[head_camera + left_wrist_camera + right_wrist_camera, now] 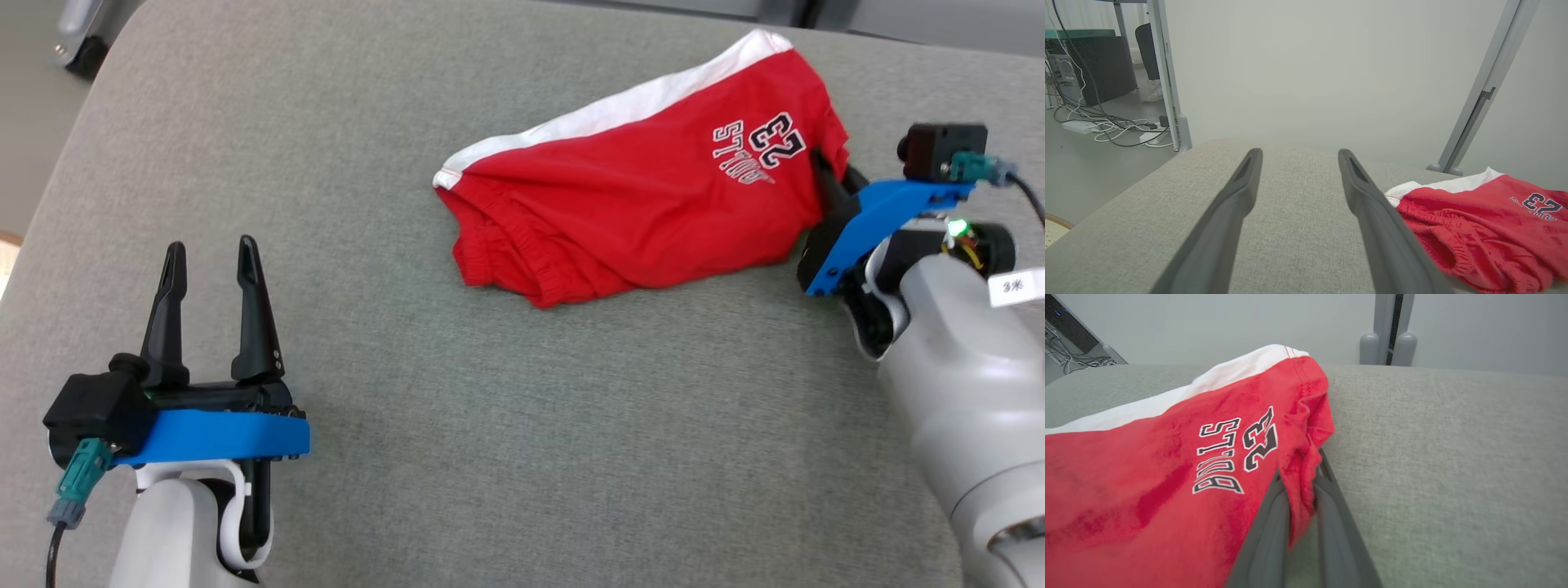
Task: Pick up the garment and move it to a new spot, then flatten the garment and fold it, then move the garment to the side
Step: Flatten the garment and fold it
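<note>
The right gripper is clenched on a bunched fold of the red shorts. In the right wrist view its two dark fingers stand close together with a strip of red cloth pinched between them. The fold is at the hem end of the shorts, just beside the dark and white lettering that reads BULLS 23. In the head view this gripper meets the right end of the shorts from the side, and its pale forearm runs off toward the lower right corner.

The left gripper is released. Its fingers stand well apart with only grey cloth visible between them, and it touches nothing. It is low on the left, well apart from the shorts.

The shorts lie rumpled on a grey upholstered surface, in its far right part. A white stripe runs along their far edge, and the gathered waistband lies at their left end, toward the left gripper.

Beyond the surface, the left wrist view shows a pale wall, a slanted metal post and a tangle of cables on the floor.
</note>
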`<state>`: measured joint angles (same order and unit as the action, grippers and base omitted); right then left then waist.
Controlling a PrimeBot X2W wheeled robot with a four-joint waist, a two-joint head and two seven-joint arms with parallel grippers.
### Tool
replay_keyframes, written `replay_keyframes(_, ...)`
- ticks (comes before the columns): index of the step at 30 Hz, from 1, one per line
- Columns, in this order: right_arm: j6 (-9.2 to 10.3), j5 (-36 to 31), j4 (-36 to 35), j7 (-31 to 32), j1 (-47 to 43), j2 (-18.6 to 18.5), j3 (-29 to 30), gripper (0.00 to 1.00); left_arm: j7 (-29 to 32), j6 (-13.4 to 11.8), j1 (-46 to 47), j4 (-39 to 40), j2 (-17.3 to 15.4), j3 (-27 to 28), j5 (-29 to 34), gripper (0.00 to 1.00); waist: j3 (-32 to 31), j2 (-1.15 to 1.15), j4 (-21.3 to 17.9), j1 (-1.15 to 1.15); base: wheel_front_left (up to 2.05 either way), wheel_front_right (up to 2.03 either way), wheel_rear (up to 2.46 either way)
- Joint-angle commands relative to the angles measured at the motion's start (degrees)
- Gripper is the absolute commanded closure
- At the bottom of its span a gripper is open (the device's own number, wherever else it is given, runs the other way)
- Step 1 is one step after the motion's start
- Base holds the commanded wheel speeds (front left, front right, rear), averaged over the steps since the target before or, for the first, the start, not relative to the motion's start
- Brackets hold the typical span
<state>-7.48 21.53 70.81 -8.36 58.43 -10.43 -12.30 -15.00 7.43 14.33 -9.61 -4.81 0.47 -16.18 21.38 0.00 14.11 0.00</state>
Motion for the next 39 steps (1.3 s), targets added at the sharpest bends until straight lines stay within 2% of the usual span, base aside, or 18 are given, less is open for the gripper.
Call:
replay_keyframes(1,-0.02,1.66,-1.09,-1.14,-2.51,0.61,-0.31,1.00,-0.23,0.10,-0.87,-0.09,-0.32,0.03,0.41,0.00,-1.86,0.00,-1.99,0.00,0.00,0.00,0.00)
replay_keyframes(8,-0.02,8.48,-7.37,-3.35,-11.62,1.66,-3.49,1.00,-0.23,0.10,-4.03,-0.07,-1.81,2.17,1.31,0.00,-5.94,0.00,-7.61,0.00,0.00,0.00,0.00)
replay_keyframes(17,-0.02,17.21,-15.68,-5.45,-24.16,-1.74,-2.96,1.00,-0.23,0.10,-8.34,0.75,-1.70,4.69,2.39,0.00,-9.63,0.00,-12.09,0.00,0.00,0.00,0.00)
replay_keyframes(26,-0.02,19.69,-15.66,-6.08,-29.73,-7.47,2.07,1.00,-0.23,0.10,-9.73,1.17,-1.39,4.66,2.62,0.00,-10.62,0.00,-12.37,0.00,0.00,0.00,0.00)
replay_keyframes(31,-0.02,19.41,-15.60,-6.23,-29.20,-6.92,2.72,1.00,-0.23,0.10,-10.12,1.00,-1.38,4.40,2.70,0.00,-11.07,0.00,-12.22,0.00,0.00,0.00,0.00)
replay_keyframes(39,-0.03,17.18,-19.17,-6.50,-24.47,-4.07,0.80,1.00,-0.23,0.10,-10.18,0.79,-1.19,3.61,3.08,0.00,-12.08,0.00,-11.54,0.00,0.00,0.00,0.00)
